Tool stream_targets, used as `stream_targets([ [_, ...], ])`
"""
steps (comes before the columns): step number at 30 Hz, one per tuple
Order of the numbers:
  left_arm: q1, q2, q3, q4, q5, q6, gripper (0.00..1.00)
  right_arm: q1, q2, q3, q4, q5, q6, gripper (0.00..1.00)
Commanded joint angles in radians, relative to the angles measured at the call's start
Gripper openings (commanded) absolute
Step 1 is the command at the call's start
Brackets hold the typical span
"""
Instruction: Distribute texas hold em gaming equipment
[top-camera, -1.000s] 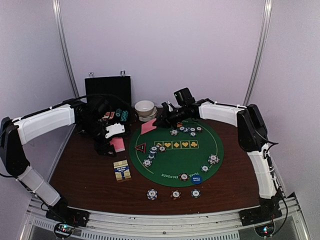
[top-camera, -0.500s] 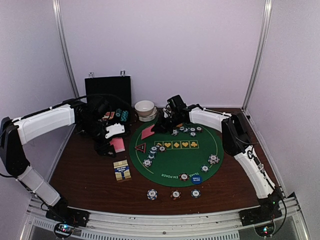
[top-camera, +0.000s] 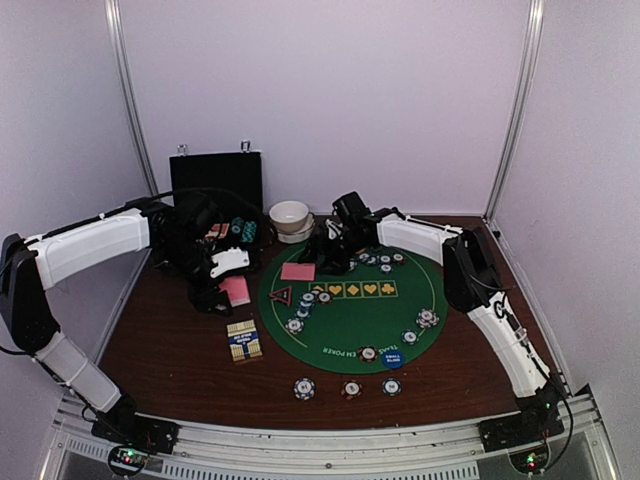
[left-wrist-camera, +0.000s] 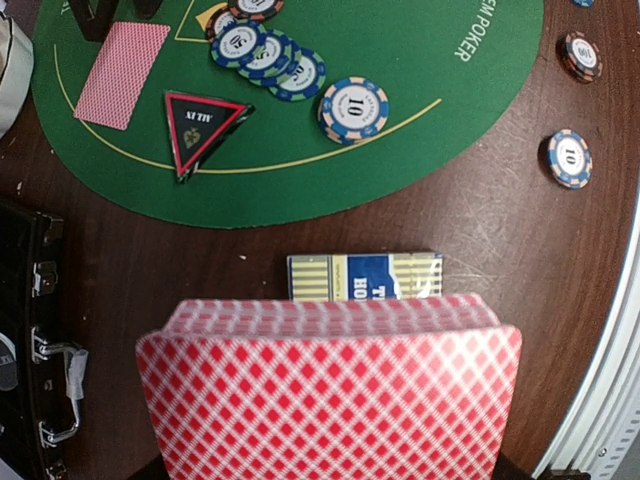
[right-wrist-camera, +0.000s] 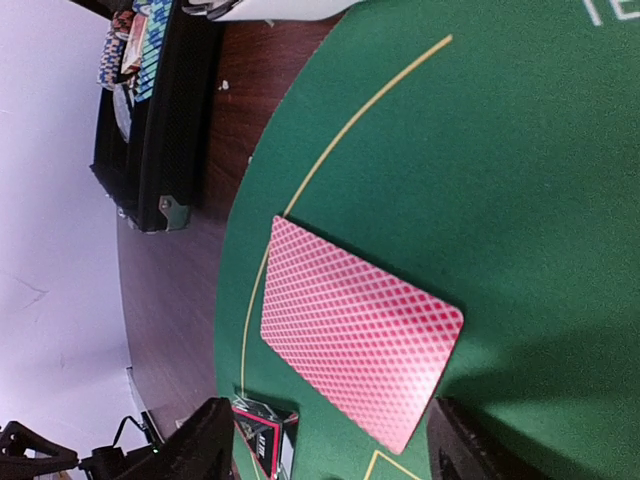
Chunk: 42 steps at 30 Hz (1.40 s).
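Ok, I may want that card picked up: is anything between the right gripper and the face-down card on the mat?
Nothing visible. The card lies flat on bare green mat, between the right gripper's open fingers. The red triangle token sits off its corner, not touching.

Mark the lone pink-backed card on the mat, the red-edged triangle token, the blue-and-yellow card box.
pink-backed card (right-wrist-camera: 355, 335): right wrist view, back centre.
red-edged triangle token (left-wrist-camera: 198, 126): left wrist view, black middle.
blue-and-yellow card box (left-wrist-camera: 385, 275): left wrist view, blue panel.

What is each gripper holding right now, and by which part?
Left gripper holds the card deck by its camera-side end, fingers hidden. Right gripper, open, holds nothing; a single card lies flat on the mat.
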Motion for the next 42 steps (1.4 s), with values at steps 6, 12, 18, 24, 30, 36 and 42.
stream_targets([
  [6,0.005,0.009,0.041,-0.002,0.027,-0.021,0.0,0.008,-0.281,-0.194,-0.053,0.124,-0.102,0.78],
  [12,0.005,0.018,0.056,-0.002,0.034,-0.04,0.0,0.073,-0.466,-0.457,0.158,0.021,-0.007,0.82],
  [18,0.006,0.045,0.097,-0.008,0.07,-0.078,0.0,0.171,-0.594,-0.735,0.517,-0.075,0.192,0.83],
  [24,0.007,0.062,0.127,-0.022,0.085,-0.09,0.0,0.237,-0.63,-0.802,0.646,-0.107,0.254,0.85],
  [30,0.006,0.064,0.139,-0.03,0.092,-0.096,0.0,0.264,-0.609,-0.803,0.722,-0.13,0.306,0.85],
  [36,0.006,0.062,0.139,-0.036,0.087,-0.096,0.0,0.283,-0.585,-0.789,0.752,-0.143,0.326,0.84],
  [42,0.006,0.059,0.14,-0.038,0.088,-0.095,0.0,0.29,-0.559,-0.76,0.761,-0.151,0.338,0.83],
])
